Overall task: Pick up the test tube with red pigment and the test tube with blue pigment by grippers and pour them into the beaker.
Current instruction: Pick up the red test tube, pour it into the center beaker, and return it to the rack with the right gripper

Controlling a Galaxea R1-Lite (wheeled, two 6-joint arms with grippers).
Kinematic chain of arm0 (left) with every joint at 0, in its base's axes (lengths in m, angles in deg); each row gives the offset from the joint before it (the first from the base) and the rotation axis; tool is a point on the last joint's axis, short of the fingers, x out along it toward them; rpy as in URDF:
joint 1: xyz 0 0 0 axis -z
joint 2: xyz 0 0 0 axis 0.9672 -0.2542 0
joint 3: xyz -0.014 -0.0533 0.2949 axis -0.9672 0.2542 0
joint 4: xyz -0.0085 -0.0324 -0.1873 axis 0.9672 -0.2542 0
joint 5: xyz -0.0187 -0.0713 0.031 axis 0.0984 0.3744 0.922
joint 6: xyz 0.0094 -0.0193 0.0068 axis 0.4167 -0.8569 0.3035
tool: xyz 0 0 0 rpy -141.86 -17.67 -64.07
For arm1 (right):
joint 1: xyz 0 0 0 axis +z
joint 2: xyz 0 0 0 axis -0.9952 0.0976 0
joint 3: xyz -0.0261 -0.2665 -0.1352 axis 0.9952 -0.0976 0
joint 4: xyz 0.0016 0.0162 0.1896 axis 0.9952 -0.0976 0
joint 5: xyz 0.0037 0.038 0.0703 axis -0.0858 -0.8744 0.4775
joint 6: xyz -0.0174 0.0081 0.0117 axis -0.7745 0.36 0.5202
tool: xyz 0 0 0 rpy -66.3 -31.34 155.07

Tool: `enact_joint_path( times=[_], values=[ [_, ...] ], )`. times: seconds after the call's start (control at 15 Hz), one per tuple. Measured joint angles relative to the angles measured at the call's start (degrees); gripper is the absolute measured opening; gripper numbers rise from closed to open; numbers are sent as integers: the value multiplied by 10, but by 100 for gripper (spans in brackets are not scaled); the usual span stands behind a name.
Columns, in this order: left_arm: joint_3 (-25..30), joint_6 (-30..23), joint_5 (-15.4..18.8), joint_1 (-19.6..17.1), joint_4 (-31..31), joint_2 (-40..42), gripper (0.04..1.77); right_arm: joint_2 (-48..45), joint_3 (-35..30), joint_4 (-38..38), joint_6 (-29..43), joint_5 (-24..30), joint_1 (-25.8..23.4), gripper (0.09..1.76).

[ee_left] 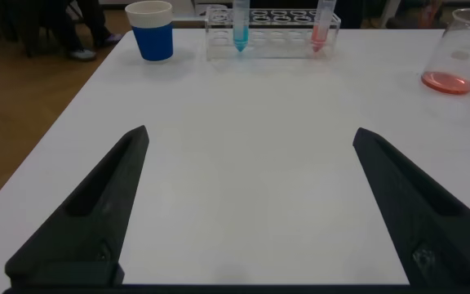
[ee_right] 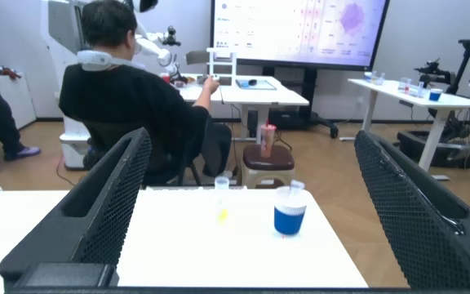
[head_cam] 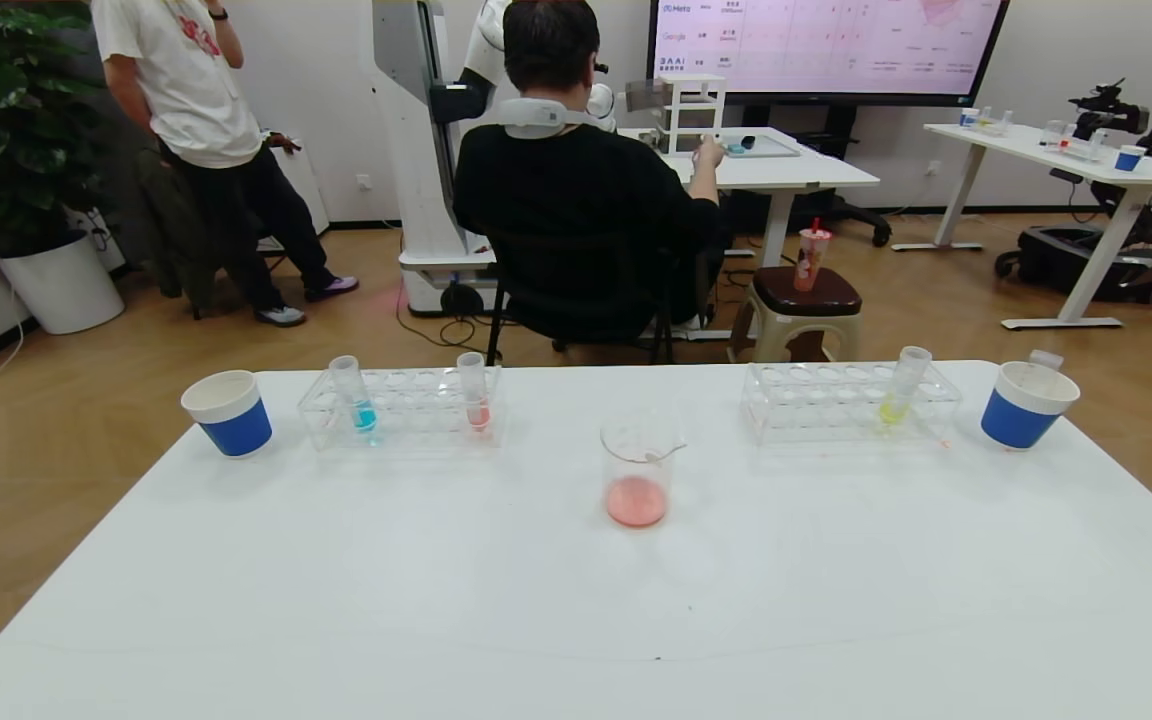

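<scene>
The tube with blue pigment [head_cam: 358, 395] stands in the clear left rack [head_cam: 398, 410], with the tube with red pigment [head_cam: 475, 392] at that rack's right end. Both also show in the left wrist view, the blue tube [ee_left: 241, 23] and the red tube [ee_left: 321, 26]. The beaker [head_cam: 637, 472] stands at the table's middle with pink-red liquid in its bottom; it also shows in the left wrist view [ee_left: 455, 51]. My left gripper [ee_left: 250, 143] is open and empty, over bare table well short of the rack. My right gripper [ee_right: 251, 151] is open and empty. Neither gripper shows in the head view.
A second clear rack [head_cam: 848, 402] at the right holds a yellow-green tube [head_cam: 902, 388]. Blue-and-white paper cups stand at the far left [head_cam: 228, 412] and far right [head_cam: 1026, 403]; the right cup holds an empty tube. People and other tables are beyond the far edge.
</scene>
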Motion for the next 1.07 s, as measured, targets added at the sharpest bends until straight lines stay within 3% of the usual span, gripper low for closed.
enact_joint_path(
  times=[0.47, 0.87, 1.07],
  values=[
    [0, 0, 0, 0, 0, 0, 175, -229, -64, -176, 0, 5, -19, 174],
    [0, 0, 0, 0, 0, 0, 175, -274, -231, -82, 3, 29, -22, 174],
    [0, 0, 0, 0, 0, 0, 175, -275, -278, -143, 11, 51, -22, 174]
  ],
)
